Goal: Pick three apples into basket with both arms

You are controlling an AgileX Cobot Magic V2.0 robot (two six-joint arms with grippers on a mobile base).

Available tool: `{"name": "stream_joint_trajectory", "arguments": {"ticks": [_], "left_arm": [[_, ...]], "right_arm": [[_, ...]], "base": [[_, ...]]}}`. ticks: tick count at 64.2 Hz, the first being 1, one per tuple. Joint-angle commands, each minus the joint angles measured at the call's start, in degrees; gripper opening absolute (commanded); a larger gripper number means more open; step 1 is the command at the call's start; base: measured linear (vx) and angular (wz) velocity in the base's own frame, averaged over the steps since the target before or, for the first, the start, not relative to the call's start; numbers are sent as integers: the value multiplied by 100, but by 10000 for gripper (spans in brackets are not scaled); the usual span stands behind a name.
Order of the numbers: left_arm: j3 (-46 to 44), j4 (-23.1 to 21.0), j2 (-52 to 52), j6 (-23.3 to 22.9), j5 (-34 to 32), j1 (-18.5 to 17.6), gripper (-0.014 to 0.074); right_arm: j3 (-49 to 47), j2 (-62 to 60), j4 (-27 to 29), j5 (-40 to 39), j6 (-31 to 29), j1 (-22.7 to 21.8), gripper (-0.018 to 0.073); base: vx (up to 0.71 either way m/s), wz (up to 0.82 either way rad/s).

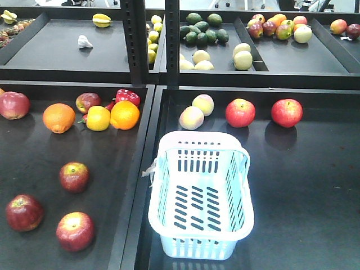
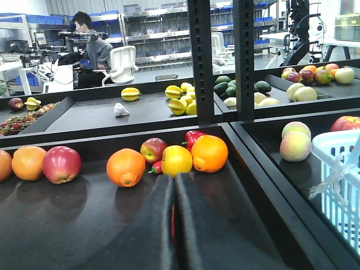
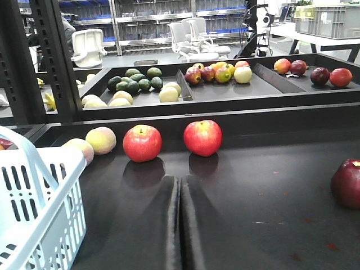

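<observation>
Your three apples [image 1: 74,176] lie dark red, yellow-flecked, left of the pale blue slotted basket [image 1: 202,136]; your left tool [image 2: 175,219] and right tool [image 3: 180,222] are closed, holding nothing.

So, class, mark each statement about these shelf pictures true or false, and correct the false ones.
1. The pale blue slotted plastic basket holds one apple. False: it is empty.
2. Three dark red round apples lie left of the basket. True.
3. The right black fingers are spread wide. False: they are closed together.
4. Two pale round peaches lie just beyond the basket. True.
</observation>
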Motion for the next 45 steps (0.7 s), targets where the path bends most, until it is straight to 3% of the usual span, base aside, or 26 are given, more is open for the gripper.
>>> {"name": "stream_joint_trajectory", "arguments": {"ticks": [1, 17, 22, 35, 39, 45], "left_arm": [[152, -35, -131, -36, -426, -3, -7], [147, -227, -131, -113, -499, -3, -8], [142, -699, -131, -431, -499, -3, -8], [142, -2743, -131, -2008, -514, -3, -7], [142, -2985, -131, -2038, -465, -3, -7], [128, -2999, -131, -2038, -588, -3, -7]], "right_arm": [[53, -44, -17, -427, -54, -32, -3], [53, -44, -17, -427, -54, -32, -3], [53, -44, -17, -427, -54, -32, -3], [53, -44, -17, -427, -54, -32, -3], [53, -44, -17, -427, -54, -32, -3], [53, -44, -17, -427, -54, -32, -3]], "base": [[0, 0], [0, 0], [0, 0], [0, 0], [0, 0], [0, 0]]}}
